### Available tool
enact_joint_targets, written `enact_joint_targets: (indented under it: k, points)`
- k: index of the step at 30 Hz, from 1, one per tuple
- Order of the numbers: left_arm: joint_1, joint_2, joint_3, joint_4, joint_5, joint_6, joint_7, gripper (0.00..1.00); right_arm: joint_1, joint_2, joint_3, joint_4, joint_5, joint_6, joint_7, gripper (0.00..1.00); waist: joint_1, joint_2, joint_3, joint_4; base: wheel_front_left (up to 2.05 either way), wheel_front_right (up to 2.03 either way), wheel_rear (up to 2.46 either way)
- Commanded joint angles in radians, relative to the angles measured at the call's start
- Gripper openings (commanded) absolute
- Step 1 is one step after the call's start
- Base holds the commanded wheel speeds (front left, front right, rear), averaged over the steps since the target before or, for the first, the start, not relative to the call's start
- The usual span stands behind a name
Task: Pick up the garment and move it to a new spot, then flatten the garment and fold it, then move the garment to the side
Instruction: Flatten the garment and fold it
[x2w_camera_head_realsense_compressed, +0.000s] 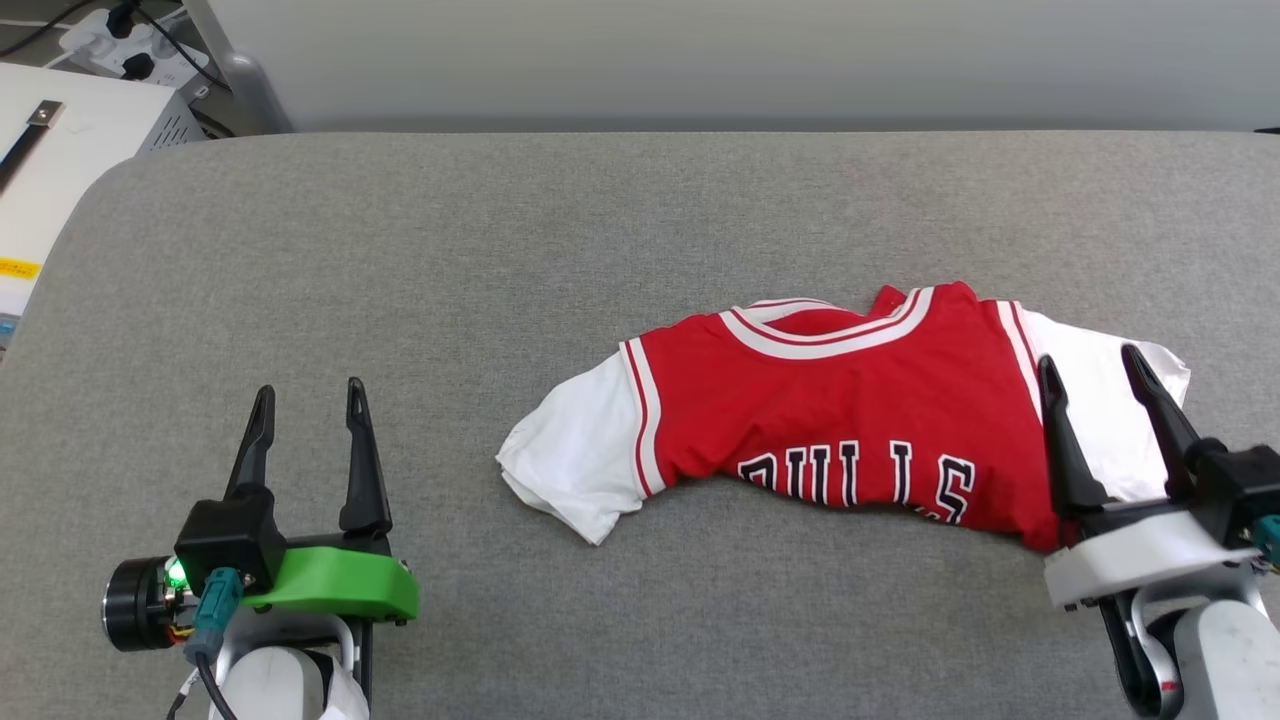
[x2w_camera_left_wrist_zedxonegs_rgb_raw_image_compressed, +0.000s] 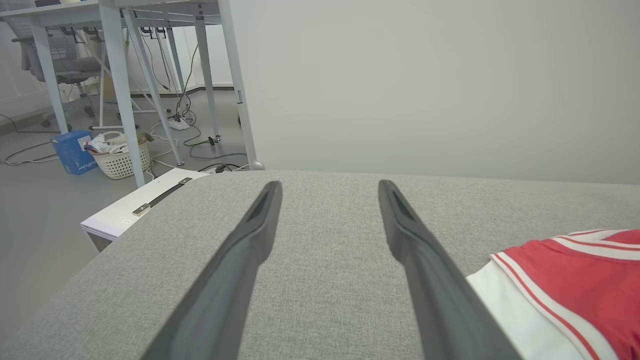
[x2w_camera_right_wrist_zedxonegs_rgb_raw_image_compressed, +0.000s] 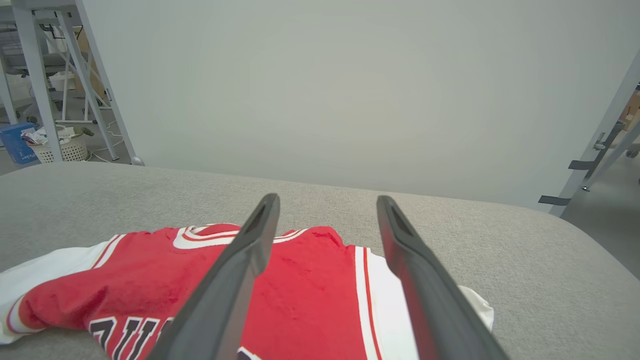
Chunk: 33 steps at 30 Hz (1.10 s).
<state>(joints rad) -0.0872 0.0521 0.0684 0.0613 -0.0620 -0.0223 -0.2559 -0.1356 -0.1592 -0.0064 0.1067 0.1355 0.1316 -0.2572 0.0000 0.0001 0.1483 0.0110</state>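
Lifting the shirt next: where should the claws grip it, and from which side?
The garment lies crosswise, hem bunched under, the right sleeve and left sleeve sticking out flat: grip those. The right claw stands open over its sleeve, so drop straight down; the left claw should probably come in from the left.
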Motion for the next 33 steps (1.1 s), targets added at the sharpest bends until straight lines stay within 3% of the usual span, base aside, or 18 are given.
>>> enact_joint_targets:
  k: [1,5,8,14,17,24,28,33]
  points:
    - [0.007,-0.002,0.004,0.001,0.007,-0.004,-0.006,1.00,0.025,0.013,-0.019,-0.016,-0.015,-0.001,-0.004,1.00,0.0000,-0.0001,0.001,-0.002,0.00,0.00,0.00]
    - [-0.009,0.000,0.011,0.004,0.007,-0.018,-0.006,1.00,0.059,0.041,-0.054,-0.045,-0.026,-0.001,-0.004,1.00,0.0000,-0.0001,0.003,-0.011,0.00,0.00,0.00]
    - [-0.044,0.015,0.002,0.023,-0.003,-0.052,-0.006,1.00,0.069,0.047,-0.063,-0.059,-0.041,-0.001,-0.004,1.00,0.0000,-0.0001,0.005,-0.014,0.00,0.00,0.00]
    - [-0.193,0.122,-0.105,0.125,-0.028,-0.103,0.043,1.00,0.063,0.038,-0.060,-0.076,-0.068,-0.001,-0.004,1.00,0.0000,-0.0001,0.012,-0.012,0.00,0.00,0.00]
    - [-0.287,0.194,-0.201,0.149,-0.079,-0.107,0.150,1.00,0.052,0.031,-0.058,-0.083,-0.076,-0.001,-0.004,1.00,0.0000,-0.0001,0.018,-0.013,0.00,0.00,0.00]
    - [-0.474,0.380,-0.459,0.115,-0.351,-0.108,0.506,1.00,0.034,0.030,-0.065,-0.096,-0.086,-0.001,-0.004,1.00,0.0000,-0.0001,0.045,-0.019,0.00,0.00,0.00]
    - [-0.552,0.465,-0.591,0.091,-0.498,-0.108,0.716,1.00,0.023,0.030,-0.056,-0.092,-0.090,-0.001,-0.004,1.00,0.0000,-0.0001,0.064,-0.032,0.00,0.00,0.00]
    - [-0.621,0.528,-0.732,0.074,-0.608,-0.108,0.879,1.00,0.007,0.027,-0.046,-0.092,-0.096,-0.001,-0.005,1.00,0.0000,-0.0001,0.092,-0.052,0.00,0.00,0.00]
